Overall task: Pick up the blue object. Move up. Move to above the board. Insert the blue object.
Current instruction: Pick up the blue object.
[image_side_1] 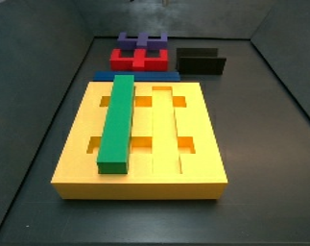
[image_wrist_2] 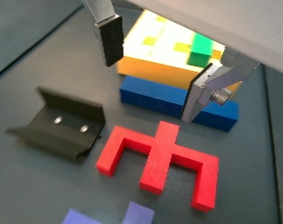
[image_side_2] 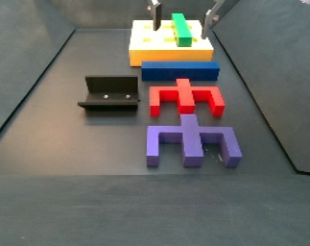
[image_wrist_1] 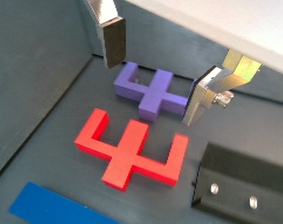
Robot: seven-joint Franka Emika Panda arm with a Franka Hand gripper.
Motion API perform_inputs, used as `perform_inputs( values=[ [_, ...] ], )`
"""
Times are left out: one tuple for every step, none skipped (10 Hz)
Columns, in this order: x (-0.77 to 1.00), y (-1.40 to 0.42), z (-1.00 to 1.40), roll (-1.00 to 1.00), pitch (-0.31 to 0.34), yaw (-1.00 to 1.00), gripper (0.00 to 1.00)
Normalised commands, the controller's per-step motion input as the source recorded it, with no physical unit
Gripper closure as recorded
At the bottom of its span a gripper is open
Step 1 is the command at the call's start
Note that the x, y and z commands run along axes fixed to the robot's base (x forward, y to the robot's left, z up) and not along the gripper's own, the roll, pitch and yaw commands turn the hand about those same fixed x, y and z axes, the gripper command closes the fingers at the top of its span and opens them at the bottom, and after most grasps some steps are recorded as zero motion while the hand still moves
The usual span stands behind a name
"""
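Observation:
The blue object (image_wrist_2: 167,98) is a dark-blue bar lying flat on the floor against the short end of the yellow board (image_wrist_2: 155,68). It also shows in both side views (image_side_2: 179,71) (image_side_1: 104,74) and in a wrist view (image_wrist_1: 56,208). The board (image_side_1: 196,163) has a green bar (image_side_1: 119,120) seated in one long groove. My gripper (image_wrist_2: 151,87) is open and empty, high above the red forked piece. Its fingers (image_side_2: 154,12) show at the top edge of a side view. In a wrist view the gripper (image_wrist_1: 155,87) frames the purple block far below.
A red forked piece (image_side_2: 183,96) lies beside the blue bar, and a purple forked block (image_side_2: 189,142) lies beyond it. The dark fixture (image_side_2: 108,93) stands beside the red piece. Dark walls enclose the floor.

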Motion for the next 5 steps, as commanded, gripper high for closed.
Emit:
perform_inputs(
  values=[
    [0.0,-0.29,-0.29,0.0,-0.12,-0.89,0.0],
    [0.0,-0.31,-0.29,0.0,-0.053,-0.9,0.0],
    [0.0,-0.41,-0.22,0.0,-0.004,-0.85,0.0],
    [0.0,-0.44,-0.19,0.0,0.0,-0.84,0.0],
    [0.0,-0.44,-0.19,0.0,0.0,-0.84,0.0]
  ],
)
